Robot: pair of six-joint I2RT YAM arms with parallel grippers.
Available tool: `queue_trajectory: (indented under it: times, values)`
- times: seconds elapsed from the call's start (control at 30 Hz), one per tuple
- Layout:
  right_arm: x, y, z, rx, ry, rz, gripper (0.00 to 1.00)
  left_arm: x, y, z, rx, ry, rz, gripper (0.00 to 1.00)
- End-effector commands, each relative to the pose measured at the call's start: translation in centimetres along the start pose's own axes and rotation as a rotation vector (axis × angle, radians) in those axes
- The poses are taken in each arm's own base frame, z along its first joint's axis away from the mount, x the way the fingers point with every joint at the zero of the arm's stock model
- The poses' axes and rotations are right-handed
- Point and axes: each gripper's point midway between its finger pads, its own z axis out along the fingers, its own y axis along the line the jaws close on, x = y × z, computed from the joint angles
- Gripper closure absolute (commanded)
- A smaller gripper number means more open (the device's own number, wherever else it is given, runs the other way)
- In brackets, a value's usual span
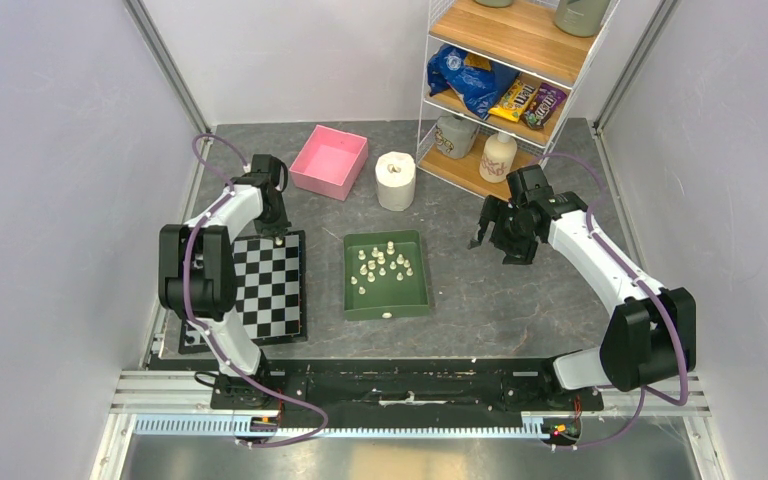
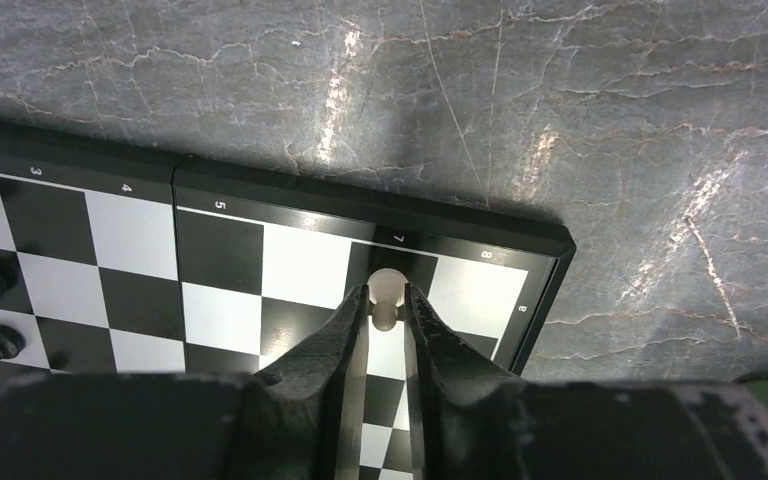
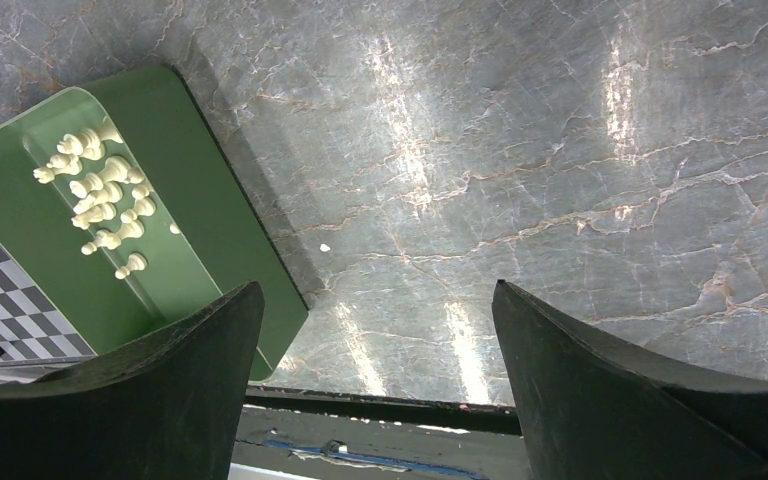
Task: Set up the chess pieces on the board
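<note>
Left pincer [image 2: 387, 295], clamped on a piece [image 2: 387, 283] at the board's [image 2: 220, 265] upper-right corner, may topple it by opening unevenly; right pincer [image 3: 377, 290] gapes apart.

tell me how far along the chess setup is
Barely started. Done: the board shows dark pieces at one end but no finished cream row. In hand: the left gripper straddles one cream piece on an edge-row square near the corner; gripped or released, I cannot tell. Left: the remaining cream pieces sit in the green tray, and the right gripper is open and empty.
</note>
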Motion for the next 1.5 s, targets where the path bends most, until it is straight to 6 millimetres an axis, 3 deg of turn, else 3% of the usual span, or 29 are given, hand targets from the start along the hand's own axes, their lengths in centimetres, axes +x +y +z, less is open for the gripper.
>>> queue_trajectory:
  times: [0.0,0.2,0.4,0.5,0.63,0.9,1.23,1.47]
  values:
    - [-0.3,0.4,-0.9,-0.020,-0.030,-0.001,0.07,-1.1,0.5,-0.5,-0.014,-0.037,0.023,0.68]
    - [-0.3,0.4,-1.0,-0.022,-0.035,-0.002,0.07,-2.1,0.8,-2.0,-0.015,-0.088,0.014,0.48]
    - [-0.4,0.4,-1.1,-0.025,-0.039,-0.002,0.07,-4.3,-0.5,-7.2,0.094,-0.225,-0.006,0.43]
    - [-0.4,0.5,-1.1,-0.027,-0.039,0.000,0.07,-4.2,-1.9,-10.0,0.161,-0.267,0.027,0.43]
    - [-0.3,0.4,-1.1,-0.023,-0.037,0.003,0.06,-1.3,-7.2,-13.0,0.264,-0.299,0.171,0.43]
    - [0.1,0.0,-1.3,-0.020,-0.044,0.008,0.05,6.9,-16.6,-14.8,0.438,-0.228,0.410,0.44]
    - [0.4,-0.1,-1.2,-0.020,-0.039,0.018,0.06,13.4,-24.4,-14.0,0.504,-0.120,0.532,0.50]
    - [0.4,-0.2,-1.1,-0.018,-0.039,0.014,0.07,15.9,-26.9,-12.5,0.498,-0.080,0.566,0.55]
